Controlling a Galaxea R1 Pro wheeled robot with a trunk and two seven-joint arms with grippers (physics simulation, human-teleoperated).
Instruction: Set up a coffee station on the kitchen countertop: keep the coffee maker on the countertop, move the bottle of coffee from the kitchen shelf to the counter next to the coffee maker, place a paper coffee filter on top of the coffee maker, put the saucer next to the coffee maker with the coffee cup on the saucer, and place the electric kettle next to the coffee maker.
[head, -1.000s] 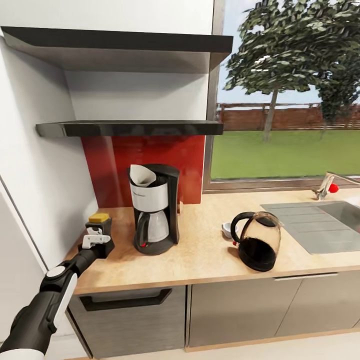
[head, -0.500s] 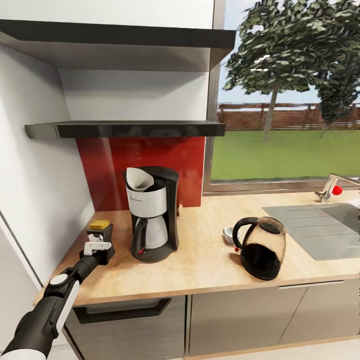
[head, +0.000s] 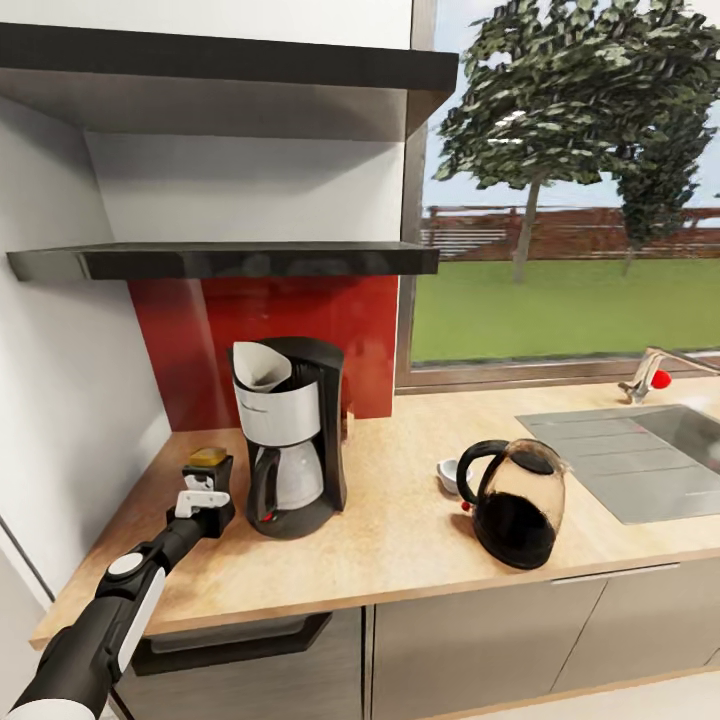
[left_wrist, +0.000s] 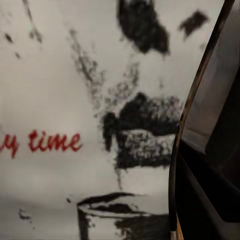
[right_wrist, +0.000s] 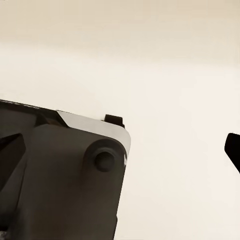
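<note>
Bright, even daylight — a flat simulator render

The window lights the scene; the kettle casts a soft shadow on the bench. The left wrist view is blurred and smeared — the right pale, featureless.

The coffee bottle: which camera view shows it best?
The head view: the bottle, yellow-capped, sits at the left gripper beside the coffee maker. The left wrist view gives a blurred close-up of its label.

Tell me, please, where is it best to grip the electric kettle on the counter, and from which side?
Probably by the black loop handle of the electric kettle. It arches off the side facing the coffee maker, open and unobstructed, so approach from that side.
</note>
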